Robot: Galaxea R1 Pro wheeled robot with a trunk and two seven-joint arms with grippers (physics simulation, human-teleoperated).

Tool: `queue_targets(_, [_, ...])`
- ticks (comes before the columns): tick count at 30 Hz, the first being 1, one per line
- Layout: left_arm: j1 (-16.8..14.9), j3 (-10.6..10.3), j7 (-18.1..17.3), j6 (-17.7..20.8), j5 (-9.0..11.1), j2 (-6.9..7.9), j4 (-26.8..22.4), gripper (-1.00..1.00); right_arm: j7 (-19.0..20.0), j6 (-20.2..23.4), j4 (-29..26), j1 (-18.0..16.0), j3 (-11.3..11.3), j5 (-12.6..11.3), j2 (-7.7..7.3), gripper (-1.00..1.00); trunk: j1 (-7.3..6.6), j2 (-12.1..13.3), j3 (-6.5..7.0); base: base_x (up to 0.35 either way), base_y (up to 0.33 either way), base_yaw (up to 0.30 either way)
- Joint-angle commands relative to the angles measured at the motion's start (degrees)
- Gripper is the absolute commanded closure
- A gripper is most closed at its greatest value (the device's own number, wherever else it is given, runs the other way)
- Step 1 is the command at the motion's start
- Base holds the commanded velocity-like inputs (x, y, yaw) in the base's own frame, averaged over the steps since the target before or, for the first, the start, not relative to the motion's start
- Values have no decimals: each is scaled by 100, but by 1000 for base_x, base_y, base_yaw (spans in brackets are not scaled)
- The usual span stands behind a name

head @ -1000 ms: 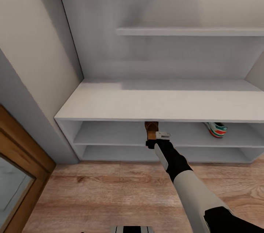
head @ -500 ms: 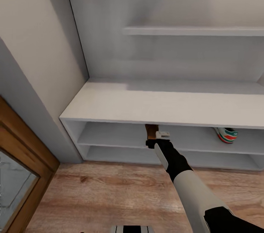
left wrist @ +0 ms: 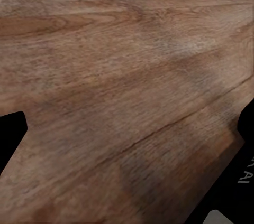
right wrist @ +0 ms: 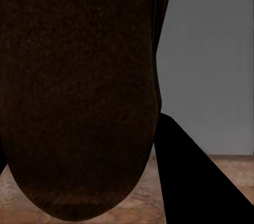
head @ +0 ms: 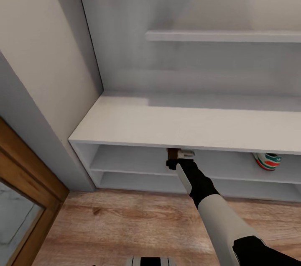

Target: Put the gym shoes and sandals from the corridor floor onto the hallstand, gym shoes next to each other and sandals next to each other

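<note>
Sandal [head: 171,154], dark brown with a rounded matte end, sat clamped in the right gripper [head: 175,158] at the front edge of the rack's [head: 167,124] upper open shelf, under the smooth pale grey worktop. In the right wrist view its footbed [right wrist: 79,92] loomed close. A striped sneaker [head: 267,160] lay on that shelf, well apart. The left fingers [left wrist: 10,134] stood apart over wood-grain floor [left wrist: 127,76].

**What my arm looks like**

My right arm [head: 217,216] wears a smooth white shell along the forearm, with glossy black at the elbow end and a black wrist section. A small pale grey block caps my right gripper [head: 177,158]. My left gripper's fingers [left wrist: 10,137] are flat black (pale lettering on one, unreadable).
</note>
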Motion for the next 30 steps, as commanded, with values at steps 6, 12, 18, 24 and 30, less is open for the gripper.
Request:
queue_targets(6, [-3,8,-33,-9,19,0,5,-100,-62,15,-7,-2,5,-73,0,100,0,-2,-5,137,1,0])
queue_targets(12, [-3,8,-33,-9,18,0,6,-100,-62,13,-12,-2,-5,-73,0,100,0,-2,-5,24,0,0])
queue_targets(18, [-3,8,-36,-9,19,0,7,-100,-62,14,-15,-2,-10,-73,0,-100,0,-2,-5,1,0,0])
queue_targets(24, [-3,8,-41,-9,21,0,7,-100,-62,15,-16,-2,-11,-73,0,-100,0,-2,-5,-11,0,0])
queue_targets(30, [-3,8,-42,-9,22,0,9,-100,-62,15,-11,-2,-2,-73,0,-100,0,-2,-5,-249,0,0])
